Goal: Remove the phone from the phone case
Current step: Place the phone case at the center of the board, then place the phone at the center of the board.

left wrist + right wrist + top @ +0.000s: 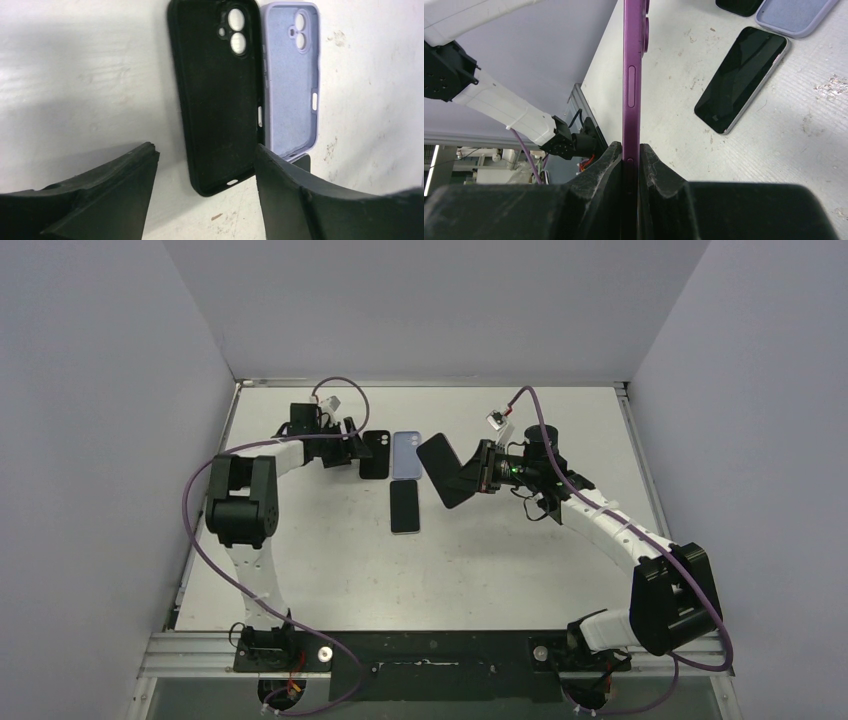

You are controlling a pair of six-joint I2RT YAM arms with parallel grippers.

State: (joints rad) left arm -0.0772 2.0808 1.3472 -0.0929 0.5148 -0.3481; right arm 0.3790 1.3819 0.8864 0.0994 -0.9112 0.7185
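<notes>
Matt black case (220, 100), matt lilac case (292, 85), smooth purple phone (631, 75), scuffed white table (75, 75)

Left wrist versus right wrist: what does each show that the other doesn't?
Left wrist only: the open left gripper and the whole empty insides of the black case and lilac case, side by side. Right wrist only: the right gripper shut on a purple phone, edge-on, and a second phone lying screen-up. Both: the table and both cases, though right wrist catches only their ends.
</notes>
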